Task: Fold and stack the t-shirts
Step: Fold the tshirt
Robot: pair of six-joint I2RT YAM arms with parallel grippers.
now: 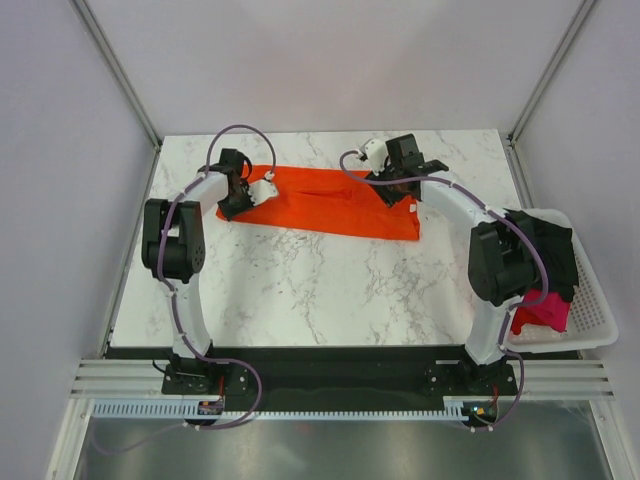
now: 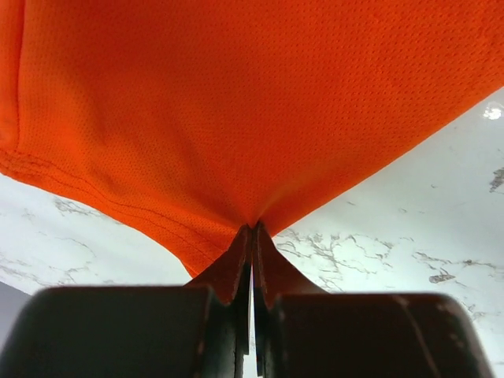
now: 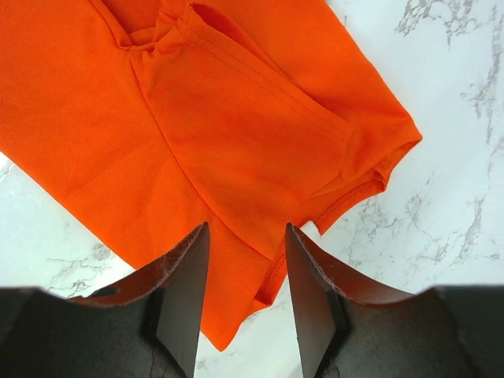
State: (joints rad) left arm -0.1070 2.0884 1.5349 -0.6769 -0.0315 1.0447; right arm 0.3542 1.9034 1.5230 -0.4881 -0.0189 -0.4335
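Left gripper (image 2: 252,236), black fingers filling the bottom of the left wrist view, is pressed tight on a pinch of the bright orange-red soft-cloth t-shirt (image 2: 252,94). Cloth rises from the pinch and fans across the whole upper frame, a stitched hem running along its lower left.

Right gripper (image 3: 246,230), at the bottom of the right wrist view, has its two dark fingers moderately apart, nothing clamped. The shirt's edge lies under the gap (touching or just above, cannot tell). A short sleeve with a stitched cuff sits at centre right of that frame.

Top view: the shirt lies as a long band across the upper middle of the white grey-veined marble table (image 1: 300,290), left end at the left gripper, right end under the right gripper.

White plastic mesh basket (image 1: 592,300) sits at the table's right edge, centre right of frame. A black cloth shirt (image 1: 555,250) lies on top in it, a pink cloth shirt (image 1: 545,312) showing below, partly hidden by the right arm.
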